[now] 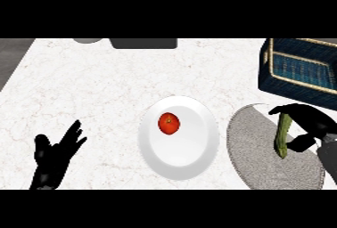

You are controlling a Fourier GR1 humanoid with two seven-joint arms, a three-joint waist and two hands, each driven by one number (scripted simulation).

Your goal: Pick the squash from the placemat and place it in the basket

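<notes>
A long green squash (284, 135) stands nearly upright over the round grey placemat (256, 156) at the right. My right hand (309, 124) is curled round it, fingers over its top end and thumb near its lower end. The dark blue woven basket (296, 67) sits at the far right, behind the placemat. My left hand (56, 153) rests open at the lower left, fingers up, away from everything.
A white plate (197, 151) with a red tomato (169, 123) lies in the middle, just left of the placemat. A dark grey rectangular object (143, 43) and a grey round object (88, 40) sit at the counter's far edge.
</notes>
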